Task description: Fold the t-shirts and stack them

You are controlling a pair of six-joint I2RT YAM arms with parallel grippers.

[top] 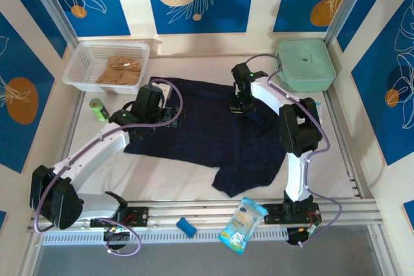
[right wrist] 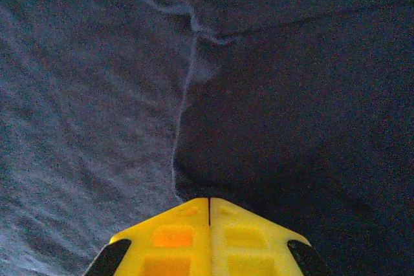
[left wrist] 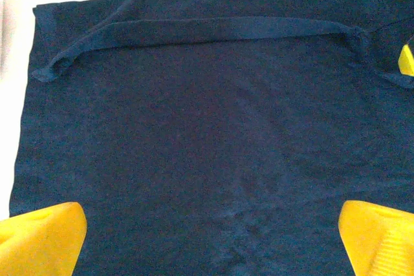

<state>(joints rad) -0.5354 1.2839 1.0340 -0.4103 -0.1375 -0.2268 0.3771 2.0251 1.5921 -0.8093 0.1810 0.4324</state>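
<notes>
Bare counter (top: pixel 174 182) lies open in front of the navy t-shirt (top: pixel 207 134). The back corners are blocked by the white basket (top: pixel 84 63) and mint case (top: pixel 305 63); a green cylinder (top: pixel 98 109) stands beside the left arm (top: pixel 90 150)

navy t-shirt (left wrist: pixel 207 147): matt soft cloth | basket (top: pixel 77 66): white plastic lattice | case (top: pixel 305 64): smooth matt

A: How many t-shirts are there?
B: Two: one navy t-shirt (top: pixel 207 134) and one tan t-shirt (top: pixel 121 69).
A: Containers?
B: One white basket (top: pixel 72 72), one mint-green case (top: pixel 305 63).
A: Small loose items?
B: One green cylinder (top: pixel 98 109), one blue block (top: pixel 187 227), one pale packet (top: pixel 242 224).
A: Robot arms?
B: Two: left arm (top: pixel 90 150), right arm (top: pixel 294 134).
</notes>
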